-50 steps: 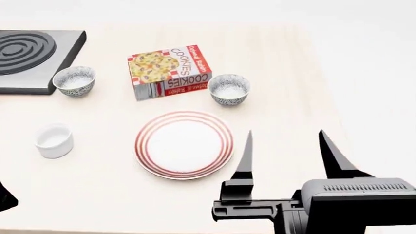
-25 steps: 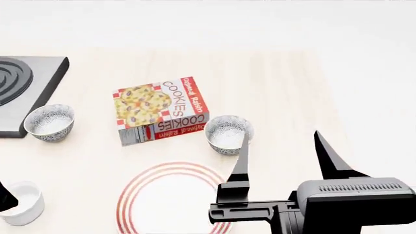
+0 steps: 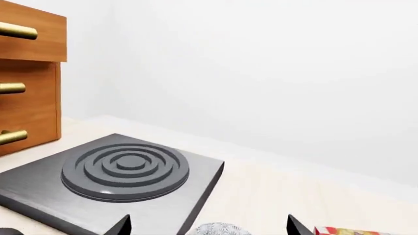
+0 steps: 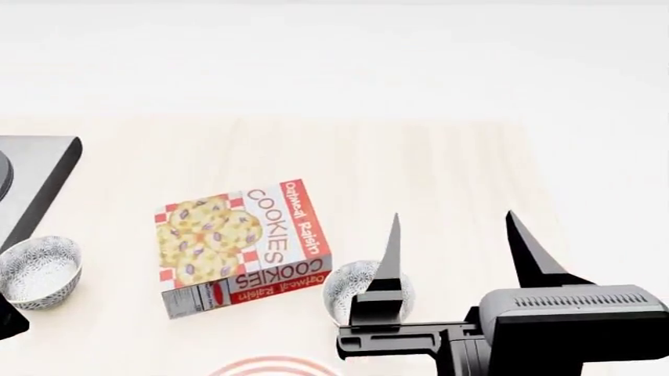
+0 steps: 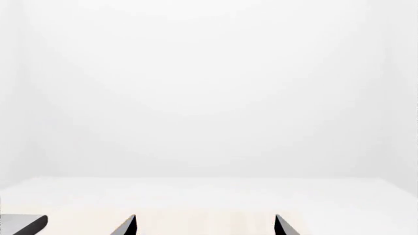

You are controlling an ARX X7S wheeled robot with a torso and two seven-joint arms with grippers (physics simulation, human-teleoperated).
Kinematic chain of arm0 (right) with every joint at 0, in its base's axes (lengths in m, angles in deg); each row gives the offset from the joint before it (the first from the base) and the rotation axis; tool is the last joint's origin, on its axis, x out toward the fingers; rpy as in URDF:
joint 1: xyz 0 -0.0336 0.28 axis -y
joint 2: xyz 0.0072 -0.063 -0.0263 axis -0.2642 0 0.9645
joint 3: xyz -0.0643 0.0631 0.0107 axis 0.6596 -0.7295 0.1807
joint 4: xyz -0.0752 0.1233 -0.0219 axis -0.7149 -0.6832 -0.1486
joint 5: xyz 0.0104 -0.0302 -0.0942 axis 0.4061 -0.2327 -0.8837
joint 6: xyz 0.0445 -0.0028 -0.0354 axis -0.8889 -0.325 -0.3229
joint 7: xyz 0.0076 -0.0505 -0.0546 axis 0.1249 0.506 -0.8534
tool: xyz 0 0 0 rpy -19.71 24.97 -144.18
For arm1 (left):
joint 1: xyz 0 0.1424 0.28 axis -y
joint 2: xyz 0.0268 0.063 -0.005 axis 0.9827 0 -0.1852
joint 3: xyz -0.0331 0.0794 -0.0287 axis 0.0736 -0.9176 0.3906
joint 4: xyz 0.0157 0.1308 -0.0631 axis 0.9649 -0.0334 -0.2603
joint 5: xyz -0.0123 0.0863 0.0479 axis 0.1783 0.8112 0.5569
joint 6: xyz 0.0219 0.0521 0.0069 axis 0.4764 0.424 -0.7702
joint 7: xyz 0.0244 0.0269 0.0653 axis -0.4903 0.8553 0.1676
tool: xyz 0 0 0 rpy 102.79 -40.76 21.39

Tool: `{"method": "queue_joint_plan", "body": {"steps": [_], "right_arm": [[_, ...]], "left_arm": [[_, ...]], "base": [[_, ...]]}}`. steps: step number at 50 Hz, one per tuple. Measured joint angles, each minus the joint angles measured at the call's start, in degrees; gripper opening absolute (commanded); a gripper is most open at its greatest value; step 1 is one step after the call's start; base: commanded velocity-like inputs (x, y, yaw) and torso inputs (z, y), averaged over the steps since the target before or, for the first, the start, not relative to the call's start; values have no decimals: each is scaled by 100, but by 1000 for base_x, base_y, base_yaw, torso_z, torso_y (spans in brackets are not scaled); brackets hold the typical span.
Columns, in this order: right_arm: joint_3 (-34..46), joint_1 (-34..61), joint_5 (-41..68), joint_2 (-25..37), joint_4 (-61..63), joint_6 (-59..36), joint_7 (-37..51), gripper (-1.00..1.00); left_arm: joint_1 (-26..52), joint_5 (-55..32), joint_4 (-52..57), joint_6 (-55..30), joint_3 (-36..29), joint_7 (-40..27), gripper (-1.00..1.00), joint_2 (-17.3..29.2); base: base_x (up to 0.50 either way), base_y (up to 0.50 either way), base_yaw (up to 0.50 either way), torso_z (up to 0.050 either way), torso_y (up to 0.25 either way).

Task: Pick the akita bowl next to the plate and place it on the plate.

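The akita bowl (image 4: 348, 288) with its grey-and-white pattern stands just right of the cookie box, partly behind one finger of my right gripper (image 4: 453, 215). That gripper is open, empty, and held above the table nearer to me than the bowl. Only a thin red-ringed arc of the plate (image 4: 274, 366) shows at the head view's bottom edge. A second patterned bowl (image 4: 39, 270) sits at the far left; in the left wrist view this bowl (image 3: 219, 229) lies low between the open fingers of my left gripper (image 3: 207, 223). The right gripper (image 5: 205, 221) has nothing between its tips.
An Oatmeal Raisin cookie box (image 4: 243, 247) lies flat between the two bowls. A dark stove burner (image 3: 124, 171) sits at the table's left, with a wooden drawer unit (image 3: 29, 73) beyond it. The table's far edge meets a white wall.
The head view has swung toward the far side, so everything slid down the frame: the plate is almost out at the bottom and the white cup is gone. The right gripper stays open.
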Motion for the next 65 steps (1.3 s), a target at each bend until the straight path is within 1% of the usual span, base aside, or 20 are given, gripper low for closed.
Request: {"method": "queue_joint_plan", "body": {"steps": [13, 21, 26, 35, 52, 65], "right_arm": [[18, -5, 46, 24, -33, 29, 30, 100], [20, 39, 63, 15, -196, 27, 67, 100], [-3, 205, 122, 13, -381, -165, 127, 100], [29, 734, 250, 30, -945, -678, 176, 100], [168, 2139, 509, -76, -2506, -1777, 157, 100], [295, 3045, 593, -196, -3951, -2259, 26, 100]], "left_arm": [[-10, -22, -6, 14, -20, -24, 100, 21], [-16, -46, 4, 5, -28, -42, 100, 37], [-19, -60, 14, -4, -34, -55, 100, 46], [-18, -83, 11, -5, -46, -73, 100, 59], [-15, -120, 6, -5, -70, -110, 100, 81], [-18, -124, -7, 16, -97, -134, 100, 102]], "base": [[500, 0, 0, 0, 0], [0, 0, 0, 0, 0], [0, 0, 0, 0, 0], [0, 0, 0, 0, 0], [0, 0, 0, 0, 0], [0, 0, 0, 0, 0]]}}
